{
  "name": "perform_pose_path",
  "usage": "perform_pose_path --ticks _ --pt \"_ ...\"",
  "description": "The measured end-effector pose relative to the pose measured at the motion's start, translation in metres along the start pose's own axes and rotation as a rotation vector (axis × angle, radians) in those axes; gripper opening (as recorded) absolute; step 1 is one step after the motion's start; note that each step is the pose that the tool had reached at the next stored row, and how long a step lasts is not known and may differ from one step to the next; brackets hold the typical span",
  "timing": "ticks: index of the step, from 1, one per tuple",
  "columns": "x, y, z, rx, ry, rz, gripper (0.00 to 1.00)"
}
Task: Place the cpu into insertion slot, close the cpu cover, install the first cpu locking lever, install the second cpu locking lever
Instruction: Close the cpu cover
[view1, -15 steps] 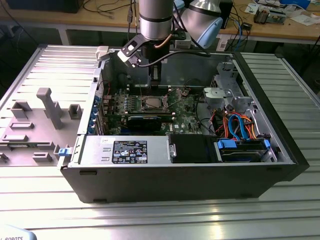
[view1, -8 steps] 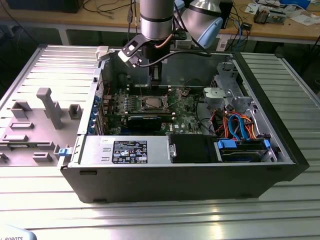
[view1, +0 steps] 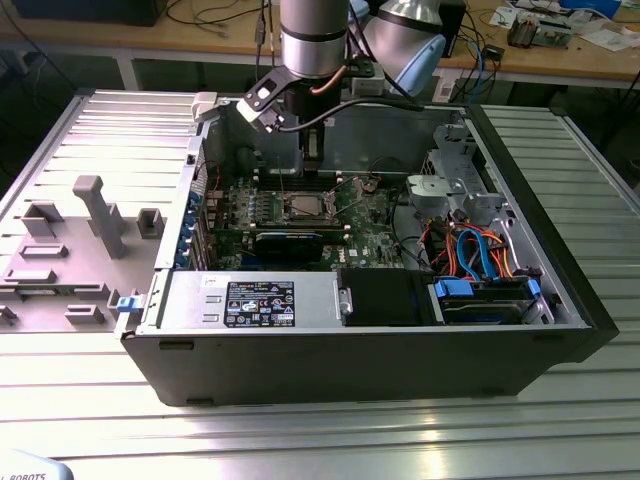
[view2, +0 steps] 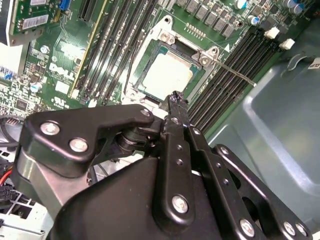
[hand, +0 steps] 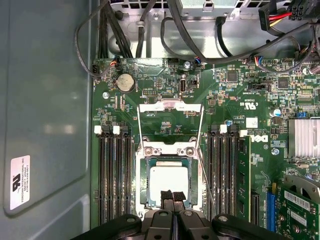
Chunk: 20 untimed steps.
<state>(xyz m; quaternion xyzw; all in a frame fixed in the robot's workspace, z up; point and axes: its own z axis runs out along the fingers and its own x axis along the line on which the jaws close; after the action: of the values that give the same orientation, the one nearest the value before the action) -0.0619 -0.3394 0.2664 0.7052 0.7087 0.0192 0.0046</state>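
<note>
The cpu (hand: 167, 181) lies in the slot (hand: 146, 170), mid-board in the exterior view, and looks seated flat. The cover (hand: 170, 107) is open, folded back off the socket, and 2 thin levers (view2: 235, 72) stand free beside it. The gripper (hand: 173, 195) hovers just above the cpu's edge, its jaws pinched together with nothing between them. Risks: the closed tips could brush the chip and skew it on its contacts, or a loose lever could get trapped under the cover when it closes.
</note>
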Motion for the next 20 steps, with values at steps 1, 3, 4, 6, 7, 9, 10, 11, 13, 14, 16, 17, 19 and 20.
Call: perform_pose_path --ticks 1,3,4,6,7,9,10,11,13,14,16,17,19,20 --pt "0.0 0.0019 0.0 0.0027 -0.0001 0.0 0.11" --pt "0.0 0.0055 0.0003 0.0152 0.0001 0.001 0.11" --pt "-0.0001 0.0069 0.0003 0.0216 0.0001 0.001 0.11" --pt "-0.0001 0.0096 0.0004 0.033 -0.0001 0.001 0.11" --pt "-0.0001 0.0096 0.0004 0.033 0.0001 0.001 0.11" --pt "-0.0001 0.0096 0.0005 0.033 0.0001 0.001 0.11" --pt "-0.0001 0.0097 0.0005 0.033 0.0001 -0.002 0.11" --pt "-0.0001 0.0098 0.0005 0.0332 0.0002 -0.008 0.11" --pt "-0.0001 0.0099 0.0005 0.0333 0.0004 -0.017 0.11" --pt "-0.0001 0.0099 0.0005 0.0333 0.0003 -0.018 0.11" --pt "-0.0001 0.0099 0.0005 0.0334 0.0004 -0.018 0.11" --pt "-0.0001 0.0099 0.0005 0.0334 0.0004 -0.018 0.11" --pt "-0.0001 0.0099 0.0005 0.0333 0.0003 -0.018 0.11" --pt "-0.0001 0.0099 0.0005 0.0334 0.0004 -0.018 0.11"
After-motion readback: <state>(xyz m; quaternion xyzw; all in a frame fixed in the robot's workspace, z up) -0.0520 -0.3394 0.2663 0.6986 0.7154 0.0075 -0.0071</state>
